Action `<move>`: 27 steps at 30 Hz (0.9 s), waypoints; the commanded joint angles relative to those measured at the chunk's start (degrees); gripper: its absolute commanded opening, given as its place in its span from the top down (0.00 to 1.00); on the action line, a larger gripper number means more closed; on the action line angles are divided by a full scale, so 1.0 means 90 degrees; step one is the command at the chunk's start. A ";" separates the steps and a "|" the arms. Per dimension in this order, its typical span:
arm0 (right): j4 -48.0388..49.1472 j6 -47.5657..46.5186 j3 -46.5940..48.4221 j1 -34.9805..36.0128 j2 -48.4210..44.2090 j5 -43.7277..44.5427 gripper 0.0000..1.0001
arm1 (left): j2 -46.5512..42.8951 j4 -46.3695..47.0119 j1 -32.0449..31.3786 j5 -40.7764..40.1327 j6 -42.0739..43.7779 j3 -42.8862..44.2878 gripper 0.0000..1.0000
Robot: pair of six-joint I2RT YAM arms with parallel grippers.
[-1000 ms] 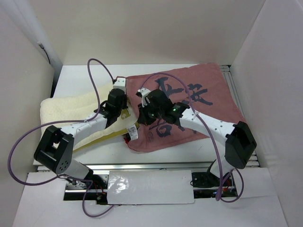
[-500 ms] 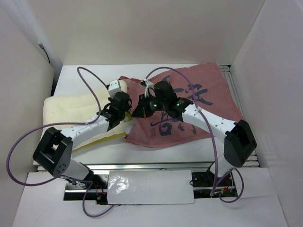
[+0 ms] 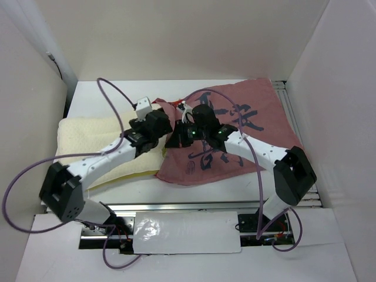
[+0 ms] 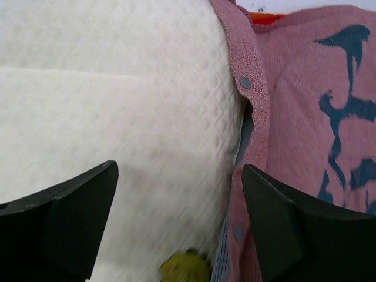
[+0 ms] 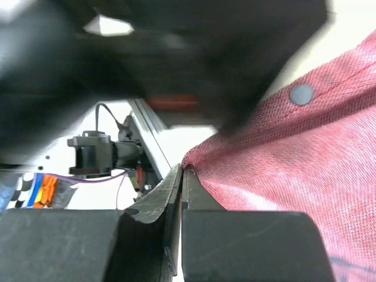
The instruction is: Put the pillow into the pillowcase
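The cream-white pillow (image 3: pixel 88 138) lies at the left of the table, its right end at the mouth of the pink pillowcase (image 3: pixel 247 129) with dark calligraphy. My left gripper (image 3: pixel 164 126) hovers over that junction. In the left wrist view it (image 4: pixel 176 226) is open, one finger over the pillow (image 4: pixel 117 106) and the other over the pillowcase (image 4: pixel 317 117); a snap stud (image 4: pixel 245 83) marks the hem. A yellow logo (image 4: pixel 185 267) shows between the fingers. My right gripper (image 3: pixel 175 137) is shut (image 5: pixel 183 176) on the pillowcase (image 5: pixel 294 170) hem, holding it raised.
White walls enclose the table on the left, back and right. A metal rail (image 3: pixel 194 207) runs along the near edge by the arm bases. Purple cables (image 3: pixel 111 94) loop above both arms. The left arm's dark body, blurred, fills the top of the right wrist view.
My left gripper has opened and risen a little. The right gripper has drawn the pillowcase hem left over the pillow's end.
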 commanded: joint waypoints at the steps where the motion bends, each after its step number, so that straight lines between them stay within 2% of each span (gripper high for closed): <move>1: 0.0115 -0.0062 -0.0079 -0.0126 0.0103 0.0169 1.00 | -0.1095 -0.1185 0.0269 0.0527 0.0490 -0.0023 0.00; 5: 0.0056 -0.0189 -0.0079 -0.0126 0.0162 0.0315 1.00 | -0.1671 -0.2000 0.0835 0.1320 0.0676 -0.0402 0.00; 7: -0.0003 -0.0267 -0.0079 -0.0126 0.0221 0.0315 1.00 | -0.1857 -0.1934 0.1147 0.1702 0.0939 -0.0695 0.00; 12: -0.0129 -0.0385 -0.0011 -0.0126 0.0279 0.0432 1.00 | -0.1820 -0.0686 0.1266 0.3088 0.2179 -0.1515 0.00; 17: -0.0188 -0.0385 0.0116 -0.0057 0.0396 0.0617 1.00 | -0.1556 0.0671 0.1266 0.4279 0.2561 -0.1907 0.00; 21: -0.0246 -0.0385 0.0253 0.0001 0.0454 0.0755 1.00 | -0.1166 0.0752 0.1266 0.4349 0.2639 -0.1966 0.02; 23: -0.0315 -0.0443 0.0331 0.0070 0.0455 0.0823 1.00 | -0.0835 0.0821 0.1266 0.4350 0.2639 -0.1908 0.53; 24: -0.0315 -0.0443 0.0418 0.0070 0.0513 0.0823 1.00 | -0.0755 0.0531 0.1266 0.4282 0.2639 -0.1802 0.94; 25: -0.0393 -0.0501 0.0477 0.0070 0.0513 0.0823 1.00 | -0.0754 0.0383 0.1266 0.4195 0.2639 -0.1520 1.00; 27: -0.0452 -0.0502 0.0653 0.0138 0.0581 0.0891 1.00 | -0.0928 0.0313 0.1266 0.3951 0.2717 -0.1342 1.00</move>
